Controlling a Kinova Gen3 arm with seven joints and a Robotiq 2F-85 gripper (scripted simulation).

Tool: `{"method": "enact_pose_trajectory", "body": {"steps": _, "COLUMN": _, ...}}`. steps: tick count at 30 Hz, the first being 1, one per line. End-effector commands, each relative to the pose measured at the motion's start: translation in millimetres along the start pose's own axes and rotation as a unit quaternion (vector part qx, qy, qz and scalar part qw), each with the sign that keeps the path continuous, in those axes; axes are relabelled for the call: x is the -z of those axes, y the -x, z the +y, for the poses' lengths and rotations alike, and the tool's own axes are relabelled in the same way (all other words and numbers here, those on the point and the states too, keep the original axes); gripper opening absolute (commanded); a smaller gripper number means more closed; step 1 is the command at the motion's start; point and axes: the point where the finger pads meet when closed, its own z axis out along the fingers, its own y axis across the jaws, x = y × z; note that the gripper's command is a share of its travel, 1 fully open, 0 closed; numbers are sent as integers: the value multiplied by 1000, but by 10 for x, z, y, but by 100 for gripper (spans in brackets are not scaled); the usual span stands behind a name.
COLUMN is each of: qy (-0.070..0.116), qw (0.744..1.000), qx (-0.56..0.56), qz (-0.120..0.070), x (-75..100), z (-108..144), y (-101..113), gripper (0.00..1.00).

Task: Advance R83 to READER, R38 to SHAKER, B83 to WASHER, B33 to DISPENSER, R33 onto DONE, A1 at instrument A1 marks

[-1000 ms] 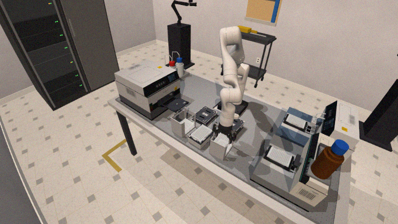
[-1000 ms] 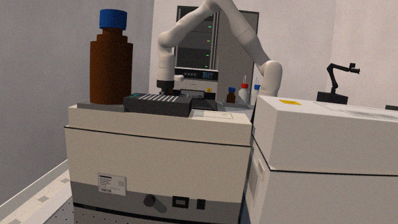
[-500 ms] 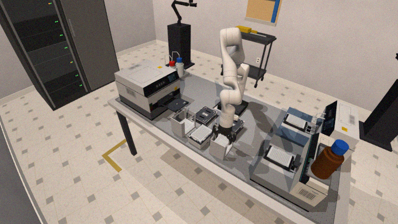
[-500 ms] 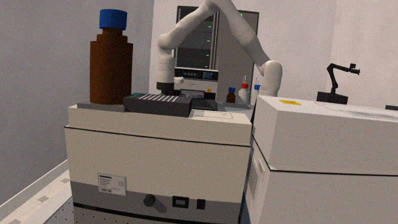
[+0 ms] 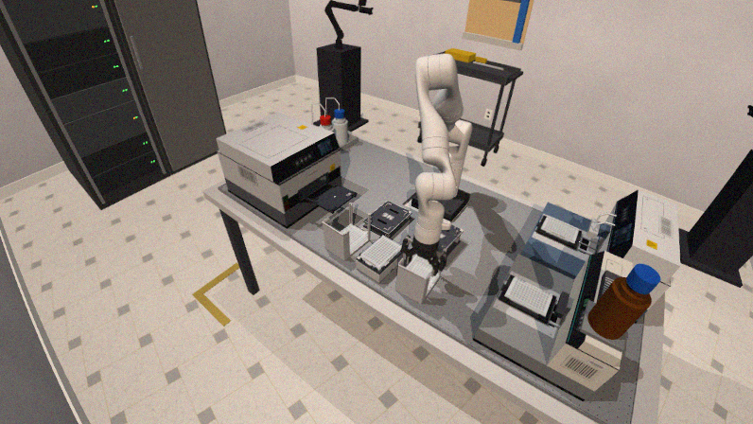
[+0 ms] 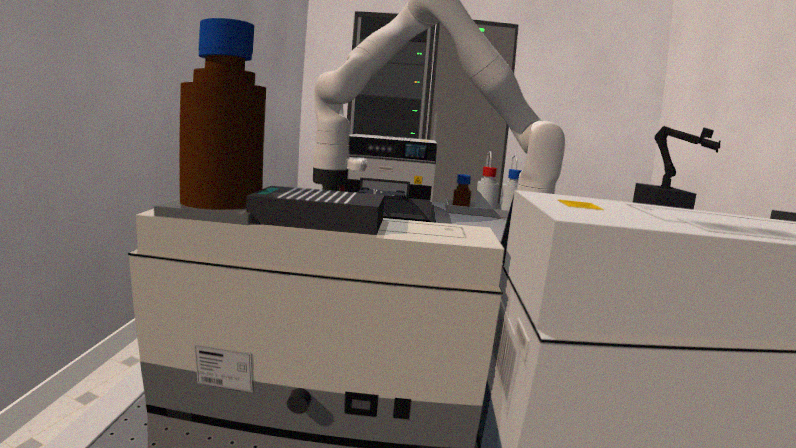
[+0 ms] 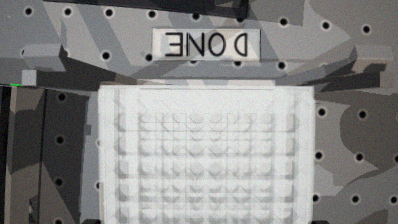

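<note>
My gripper (image 5: 422,261) (image 7: 199,221) points straight down over the DONE rack and is shut on a white plate (image 7: 206,165) (image 5: 418,265). The plate looks level, near the tops of the walls of the DONE rack (image 5: 410,285); its label is not readable. The plate in the rack below is hidden. The DONE label (image 7: 206,45) lies on the deck. Another white plate (image 5: 379,253) sits on a low station beside the rack. White plates also sit on the blue instrument (image 5: 561,230) and on the beige instrument's carrier (image 5: 531,295). The left instrument's dark tray (image 5: 335,197) bears no plate.
Another tall rack (image 5: 337,239) with white inside stands at the left, its name unreadable. The N6 nest (image 5: 399,209) is beside it, without a plate. A dark nest (image 5: 451,238) stands behind my gripper. A brown bottle (image 5: 620,307) (image 6: 222,144) rises at the right.
</note>
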Motion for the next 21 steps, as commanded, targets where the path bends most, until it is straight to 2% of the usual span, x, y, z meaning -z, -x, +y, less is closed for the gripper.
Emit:
{"method": "enact_pose_trajectory", "body": {"steps": 1, "qy": -1, "qw": 1000, "qx": -2, "qz": -1, "x": -37, "z": 4, "y": -3, "gripper": 94}}
{"method": "enact_pose_trajectory", "body": {"steps": 21, "qy": -1, "qw": 1000, "qx": -2, "qz": -1, "x": -157, "z": 5, "y": -4, "gripper": 94}}
